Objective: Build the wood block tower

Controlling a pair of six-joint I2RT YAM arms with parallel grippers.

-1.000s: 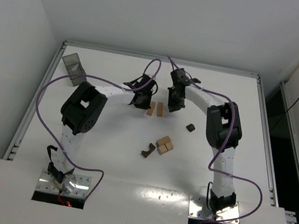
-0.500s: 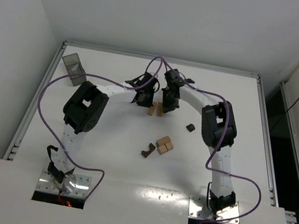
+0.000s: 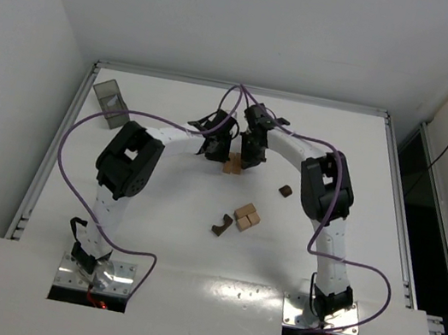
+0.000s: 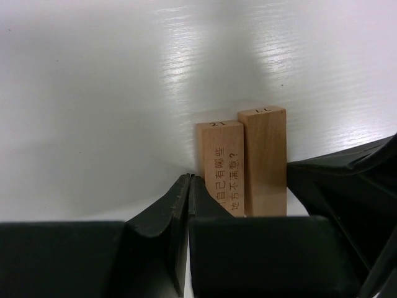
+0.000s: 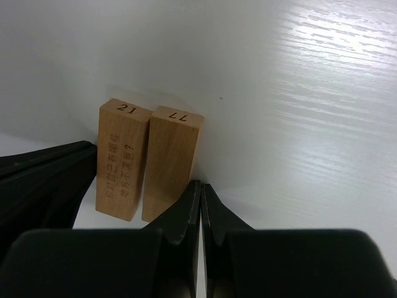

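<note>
- I read the brick marked 21 [image 4: 219,166] and the brick marked 77 [image 4: 263,160] as bare light wood: smooth, matt, with a fine grain. The first has dark printed characters on its face.
- The counter [image 4: 93,93] is white and semi-gloss with a fine linear texture, and it faintly mirrors the bricks.
- On the left gripper [image 4: 188,180] and the right gripper [image 5: 200,186], the jaws look like matt black plastic.
- The tray [image 3: 110,102] looks like dark translucent plastic.

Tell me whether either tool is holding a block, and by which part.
Nothing is held. Both are shut empty: the left tool beside the brick marked 21, the right tool beside the brick marked 77, flanking the two.
</note>
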